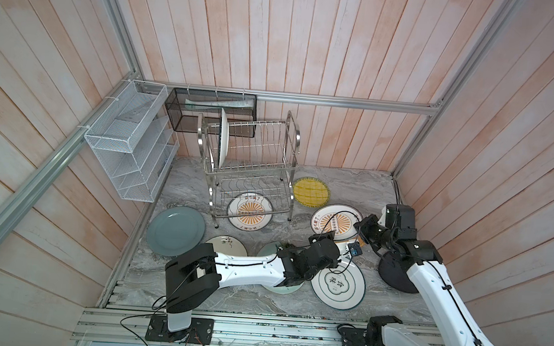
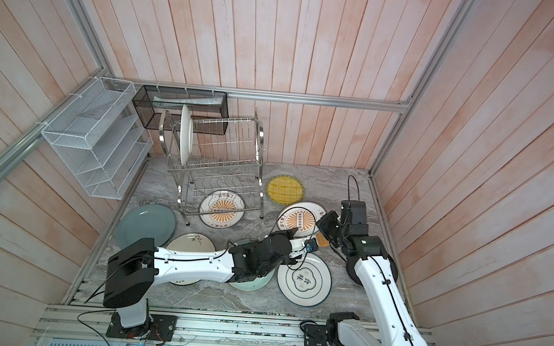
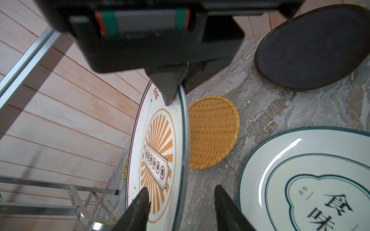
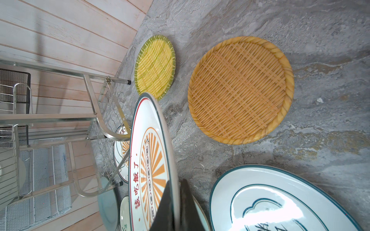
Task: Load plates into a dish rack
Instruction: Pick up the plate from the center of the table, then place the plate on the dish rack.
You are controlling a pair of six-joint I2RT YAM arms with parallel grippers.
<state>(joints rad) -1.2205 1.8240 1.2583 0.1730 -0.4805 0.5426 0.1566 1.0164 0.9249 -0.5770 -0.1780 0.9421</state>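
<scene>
Evidently mid-handover near the dish rack [image 1: 297, 138]: right claw [image 4: 177, 181] pinches the sunburst plate [image 4: 152, 160], half-open left claw [image 3: 181, 188] straddles its rim and should clamp.

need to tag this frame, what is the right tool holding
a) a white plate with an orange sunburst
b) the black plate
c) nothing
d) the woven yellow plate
a: in the right wrist view the right tool is clamped on the rim of the sunburst plate, which is held up on edge.
</scene>
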